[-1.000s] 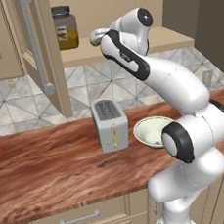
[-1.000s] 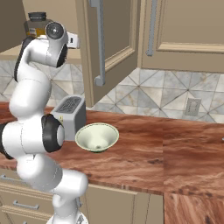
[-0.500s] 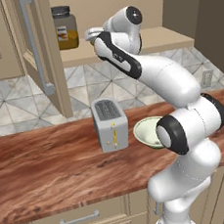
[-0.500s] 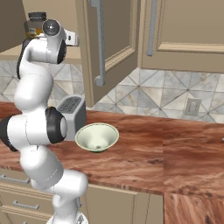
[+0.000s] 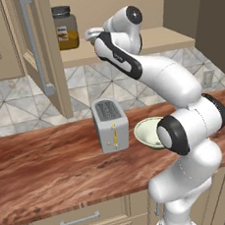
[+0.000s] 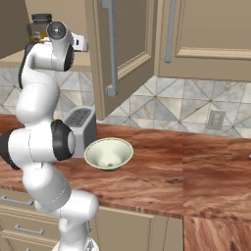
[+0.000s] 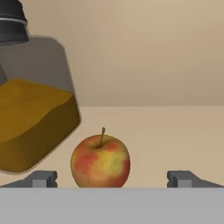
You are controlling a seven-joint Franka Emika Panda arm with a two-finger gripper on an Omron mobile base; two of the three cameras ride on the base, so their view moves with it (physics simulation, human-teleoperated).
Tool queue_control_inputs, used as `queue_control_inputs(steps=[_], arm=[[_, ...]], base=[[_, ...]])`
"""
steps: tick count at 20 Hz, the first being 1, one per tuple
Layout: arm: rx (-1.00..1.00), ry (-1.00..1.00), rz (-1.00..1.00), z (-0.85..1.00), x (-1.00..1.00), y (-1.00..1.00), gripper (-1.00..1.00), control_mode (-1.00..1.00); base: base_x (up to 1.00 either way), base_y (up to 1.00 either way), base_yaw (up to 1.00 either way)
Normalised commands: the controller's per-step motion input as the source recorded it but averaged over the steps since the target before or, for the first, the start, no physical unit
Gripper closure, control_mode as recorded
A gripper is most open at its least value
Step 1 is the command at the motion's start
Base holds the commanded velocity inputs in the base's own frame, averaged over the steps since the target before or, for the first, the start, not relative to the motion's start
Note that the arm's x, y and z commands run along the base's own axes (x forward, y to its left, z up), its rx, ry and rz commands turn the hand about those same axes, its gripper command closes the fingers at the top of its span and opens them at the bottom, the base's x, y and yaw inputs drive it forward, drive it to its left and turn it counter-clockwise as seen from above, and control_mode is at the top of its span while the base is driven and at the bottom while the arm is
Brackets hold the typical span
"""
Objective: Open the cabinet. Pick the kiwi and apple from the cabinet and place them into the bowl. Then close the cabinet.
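My gripper (image 7: 111, 178), jaws spread wide and empty, frames the apple (image 7: 100, 161) on the open cabinet (image 5: 141, 42) shelf. A dark-lidded jar (image 7: 30, 105) stands just beside the apple. The bowl (image 6: 108, 153) sits on the counter below.

The cabinet shelf (image 7: 175, 131) is a flat tan board backed by a plain tan wall. On it stands a glass jar (image 7: 30, 109) with a dark lid and amber-orange contents, and just beside the jar rests the apple (image 7: 100, 161), red and yellow with a short stem, upright on the board. The left base view shows the same jar (image 5: 65, 28) near the shelf's left end. Below, the reddish-brown wood-grain counter (image 5: 47, 176) carries a silver toaster (image 5: 110, 125) and, near it on the right in that view, the pale cream-green bowl (image 6: 109, 154), standing on its narrow base.
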Motion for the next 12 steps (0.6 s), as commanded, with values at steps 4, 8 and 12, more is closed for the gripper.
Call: queue_control_inputs(steps=[4, 8, 12], arm=[[0.00, 0.00, 0.00, -0.03, 0.08, 0.00, -1.00, -1.00], [-0.01, 0.00, 0.00, -0.01, 0.26, 0.07, -1.00, -1.00], [-0.01, 0.01, 0.00, -0.16, 0.39, 0.31, -1.00, -1.00]], base=[[0.00, 0.00, 0.00], [0.00, 0.00, 0.00], [0.00, 0.00, 0.00]])
